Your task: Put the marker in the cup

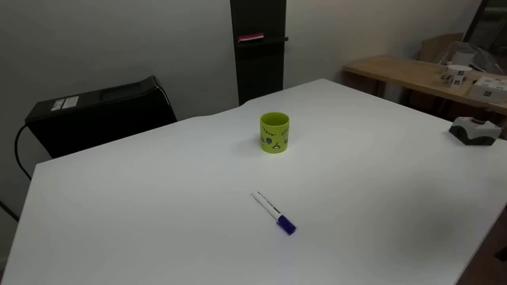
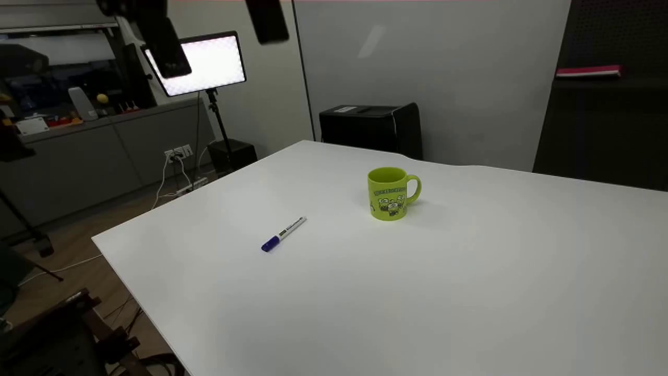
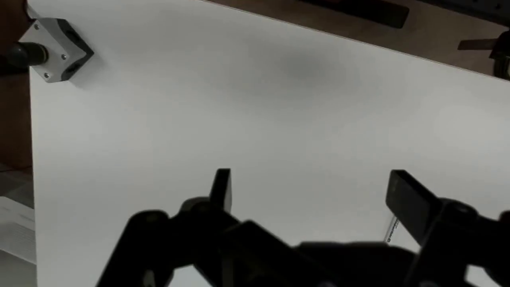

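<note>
Standing wide apart over the table [image 1: 158, 206], the fingers [image 3: 410, 201] grip nothing, and in an exterior view their dark tips poke in at the top. Below them it's all smooth white surface, the far edge running in a shallow wave. And there's the marker [image 1: 273, 211], lying flat on the white, dark blue cap turned to the near side in both exterior views; the wrist view catches just a sliver of its barrel beside a finger. Farther back, the cup [image 1: 274, 136] stands upright, yellow-green and apart from the marker, its handle [image 2: 419, 188] showing. By the table's edge sits a grey-and-black box [image 1: 475, 130] topped with a dark knob [image 3: 28, 54]. Just past the table, a bulky black casing [image 1: 103, 122] stands before a pale wall [image 1: 178, 51], and a dark upright panel [image 1: 259, 69] carries a red-and-white thing [image 1: 250, 37] on its ledge. Off to one side, a wooden bench [image 1: 392, 67] holds a white tub [image 1: 455, 77] and a white box [image 1: 491, 88]. Deeper into the room, a lamp panel [image 2: 209, 65] glows white on its stand [image 2: 221, 125], and beyond it small clutter [image 2: 82, 104] lines a windowsill [image 2: 151, 109].
</note>
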